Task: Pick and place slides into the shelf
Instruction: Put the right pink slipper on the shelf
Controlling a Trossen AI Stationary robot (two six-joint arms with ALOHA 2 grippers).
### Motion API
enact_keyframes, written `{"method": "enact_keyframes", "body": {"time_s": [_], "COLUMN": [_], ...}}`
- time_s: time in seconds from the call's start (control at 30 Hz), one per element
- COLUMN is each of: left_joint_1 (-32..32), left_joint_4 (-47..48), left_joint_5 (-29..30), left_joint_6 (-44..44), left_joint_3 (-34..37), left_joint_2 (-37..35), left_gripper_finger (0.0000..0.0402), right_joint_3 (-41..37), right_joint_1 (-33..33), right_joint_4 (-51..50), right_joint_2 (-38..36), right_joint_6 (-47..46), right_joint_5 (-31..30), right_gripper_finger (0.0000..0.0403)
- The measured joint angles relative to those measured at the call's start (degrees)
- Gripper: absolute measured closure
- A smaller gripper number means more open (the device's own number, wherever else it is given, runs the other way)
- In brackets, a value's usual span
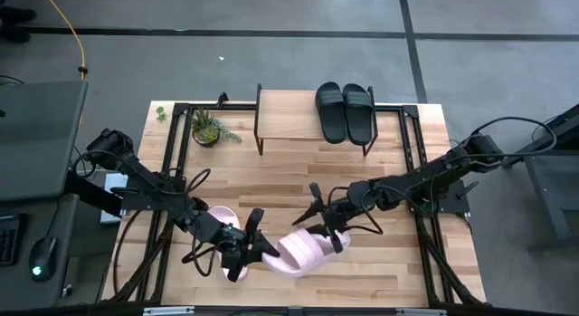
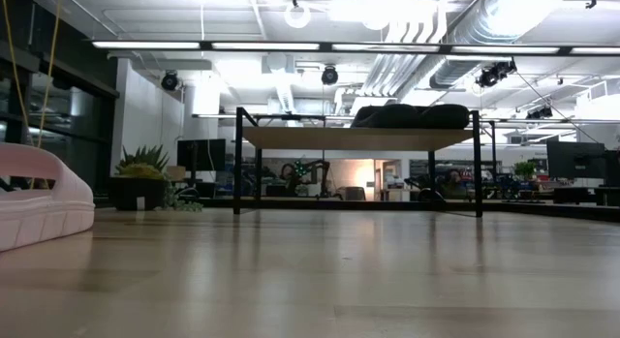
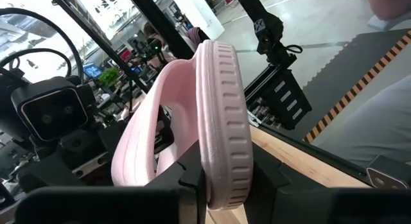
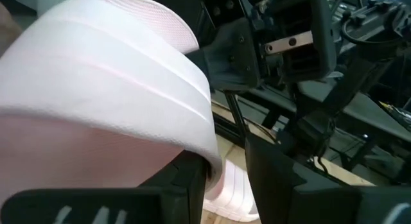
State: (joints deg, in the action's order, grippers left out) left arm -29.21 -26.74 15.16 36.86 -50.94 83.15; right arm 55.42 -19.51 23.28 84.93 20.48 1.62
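Left arm reached high over table's near middle, left gripper (image 1: pixel 242 253) clamped on pink slide's (image 1: pixel 303 253) sole edge, right gripper (image 1: pixel 327 227) parted around its strap, black slides (image 1: pixel 345 110) on far shelf (image 1: pixel 288 115).

Wooden table (image 1: pixel 271 162): shelf (image 1: pixel 289 117), plant (image 1: pixel 207 128), pink slide (image 1: pixel 220 216)

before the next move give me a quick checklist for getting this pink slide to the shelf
1. Left gripper clamped on the pink slide sole edge: ok, in the left wrist view.
2. Right gripper on its strap: cannot tell, fingers straddle it.
3. Second pink slide clear of the arms: not ok, it lies under the left arm.
4. Shelf left half free: ok.
5. Black slides on the shelf: ok.
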Motion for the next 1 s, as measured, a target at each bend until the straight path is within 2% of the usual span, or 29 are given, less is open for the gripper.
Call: {"method": "enact_keyframes", "body": {"time_s": [0.3, 0.73, 1.0], "left_joint_1": [0.0, 0.1, 0.0], "left_joint_4": [0.0, -0.1, 0.3], "left_joint_5": [0.0, 0.2, -0.4], "left_joint_6": [0.0, 0.0, -0.2], "left_joint_3": [0.0, 0.0, 0.0], "left_joint_2": [0.0, 0.0, 0.0], "left_gripper_finger": [0.0357, 0.0354, 0.0355], "right_joint_3": [0.0, 0.0, 0.1], "right_joint_1": [0.0, 0.0, 0.0], "right_joint_4": [-0.8, -9.4, -14.6], "right_joint_2": [-0.4, -5.2, -6.4], "right_joint_6": [0.1, -2.5, -2.2], "right_joint_5": [-1.2, -2.3, -8.8], "right_gripper_finger": [0.0306, 0.0306, 0.0306]}}
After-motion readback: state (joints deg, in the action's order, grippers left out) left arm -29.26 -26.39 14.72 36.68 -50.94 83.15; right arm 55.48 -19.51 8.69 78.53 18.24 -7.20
